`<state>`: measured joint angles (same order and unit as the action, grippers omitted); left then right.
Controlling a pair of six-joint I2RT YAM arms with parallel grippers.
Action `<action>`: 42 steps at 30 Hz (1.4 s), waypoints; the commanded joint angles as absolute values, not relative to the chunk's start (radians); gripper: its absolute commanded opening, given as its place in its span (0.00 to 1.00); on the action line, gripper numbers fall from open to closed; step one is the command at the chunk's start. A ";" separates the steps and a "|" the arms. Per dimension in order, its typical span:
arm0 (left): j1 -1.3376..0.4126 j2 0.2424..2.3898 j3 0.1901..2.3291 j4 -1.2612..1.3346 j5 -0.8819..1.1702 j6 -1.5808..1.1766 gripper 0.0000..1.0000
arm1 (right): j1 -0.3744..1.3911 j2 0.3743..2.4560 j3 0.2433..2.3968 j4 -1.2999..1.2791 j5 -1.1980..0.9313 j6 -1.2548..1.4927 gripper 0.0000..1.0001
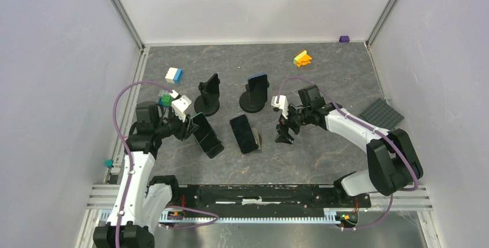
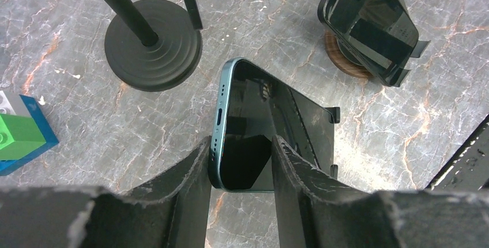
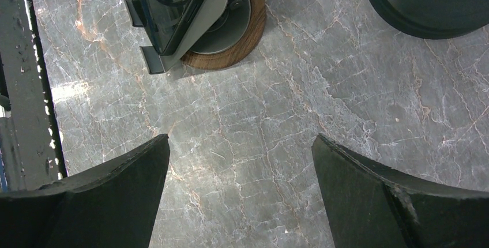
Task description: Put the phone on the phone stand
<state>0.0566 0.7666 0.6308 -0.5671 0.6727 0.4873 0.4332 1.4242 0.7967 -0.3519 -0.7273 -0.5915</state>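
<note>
Blue-edged phone (image 2: 254, 115) leans on the near-left stand (image 2: 318, 126), my left pincer (image 2: 241, 144) part-open astride its near end, contact I cannot tell; right pincer (image 3: 240, 139) gapes wide, empty; I reckon the phone stiff, slick, breakable, best held by its side edges.

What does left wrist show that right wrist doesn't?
Left wrist only: left claw flanking a teal-edged phone on a black cradle, grip unclear; a black pedestal stand; green and blue blocks.
Right wrist only: right claw wide open, nothing between its fingers.
Both: the second phone propped on the wood-based stand, and the marble tabletop.
</note>
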 commanded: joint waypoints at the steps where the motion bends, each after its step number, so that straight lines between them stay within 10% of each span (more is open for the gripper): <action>1: 0.061 0.757 0.609 -0.554 0.589 0.561 0.45 | 0.443 1.431 0.839 -0.333 -0.724 -0.602 0.97; 24: 0.061 0.707 0.642 -0.586 0.576 0.547 0.63 | 0.460 1.418 0.836 -0.336 -0.727 -0.606 0.97; 42: 0.061 0.697 0.799 -0.662 0.669 0.427 0.99 | 0.537 1.359 0.823 -0.250 -0.710 -0.562 0.97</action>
<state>0.0566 0.7158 0.7361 -0.6392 0.5926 0.4812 0.5121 1.3987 0.8024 -0.3206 -0.7147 -0.5800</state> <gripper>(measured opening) 0.978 0.974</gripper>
